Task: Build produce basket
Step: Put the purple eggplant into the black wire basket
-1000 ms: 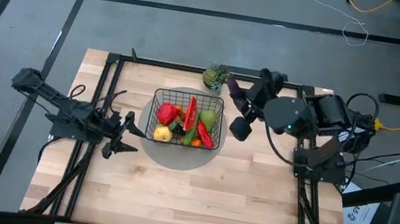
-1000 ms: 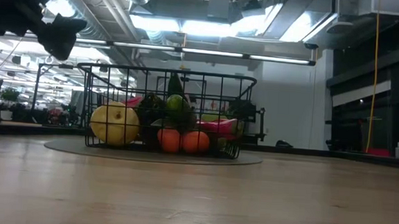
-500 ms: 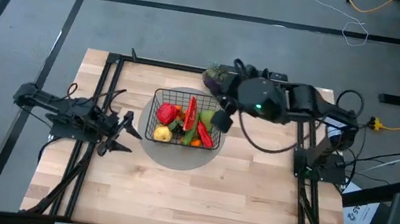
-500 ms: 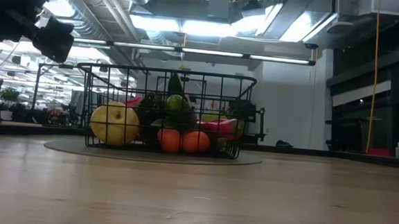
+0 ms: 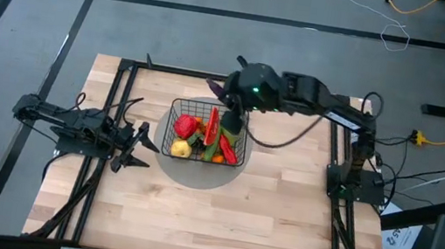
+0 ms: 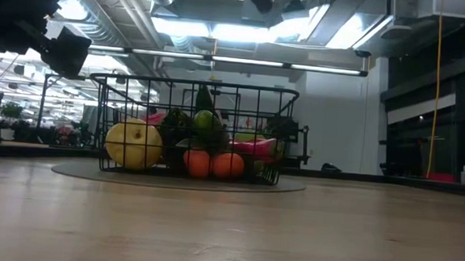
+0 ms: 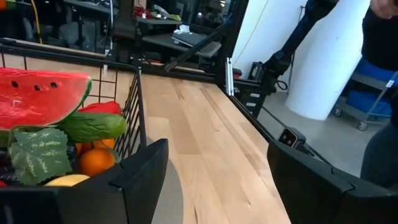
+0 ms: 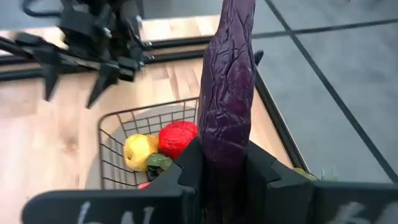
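The right gripper (image 8: 225,163) is clenched on the purple eggplant (image 8: 228,93), which stands up between the jaws in the right wrist view. Compared with one second ago, the right arm has been swung from the right side of the surface (image 5: 219,208) over to the basket (image 5: 178,111) — in the high view its gripper is now seen above the far right part of the basket, near the rim. The eggplant is therefore carried in the air, above the basket and not yet inside it.

The basket itself has not been moved. It stands on the grey round mat (image 5: 197,175) in the middle of the surface and is already well filled: a yellow pear (image 6: 133,143), two oranges (image 6: 213,164), a red pepper (image 5: 186,125), a cucumber (image 7: 93,126) and a watermelon slice (image 7: 38,96) are seen in it. The leafy green bunch, which was visible behind the basket a second ago, is now hidden under the arm.

The left gripper (image 7: 214,180) is held well above the surface to the left of the basket, with its jaws released and nothing between them; it has shifted only slightly.

It is judged that the task is close to its end — the eggplant has been brought to the right place, and what remains is that it is lowered and released among the other produce
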Tool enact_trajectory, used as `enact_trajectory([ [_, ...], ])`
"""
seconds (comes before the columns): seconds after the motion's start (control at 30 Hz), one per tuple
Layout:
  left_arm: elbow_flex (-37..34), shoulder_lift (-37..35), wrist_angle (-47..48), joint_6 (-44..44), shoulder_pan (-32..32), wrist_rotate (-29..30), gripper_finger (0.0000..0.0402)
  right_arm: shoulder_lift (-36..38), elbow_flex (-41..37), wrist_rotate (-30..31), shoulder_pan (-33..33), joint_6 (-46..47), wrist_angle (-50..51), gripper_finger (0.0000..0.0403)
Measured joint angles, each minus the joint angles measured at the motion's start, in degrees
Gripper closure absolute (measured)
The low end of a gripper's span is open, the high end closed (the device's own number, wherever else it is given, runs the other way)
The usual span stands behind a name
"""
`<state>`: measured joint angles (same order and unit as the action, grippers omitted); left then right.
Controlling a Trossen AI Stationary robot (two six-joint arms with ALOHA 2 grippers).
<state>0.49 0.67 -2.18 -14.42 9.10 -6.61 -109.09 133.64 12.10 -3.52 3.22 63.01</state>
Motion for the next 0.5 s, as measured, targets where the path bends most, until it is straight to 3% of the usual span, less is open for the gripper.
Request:
enact_trajectory([
  [0.1, -0.02, 0.00, -0.01, -0.01, 0.02, 0.24, 0.0131, -2.34, 0.00, -0.92, -2.11, -1.93, -0.16, 0.0346],
  [0.27, -0.02, 0.00, 0.01, -0.01, 0.02, 0.31, 0.0131, -6.47, 0.00, -9.26, -5.23, -1.36, -0.77, 0.0346],
  [0.5, -0.02, 0.00, -0.01, -0.03, 0.02, 0.35, 0.0131, -12.17, 0.00, -18.14, -4.20, 2.49, -7.07, 0.0343],
])
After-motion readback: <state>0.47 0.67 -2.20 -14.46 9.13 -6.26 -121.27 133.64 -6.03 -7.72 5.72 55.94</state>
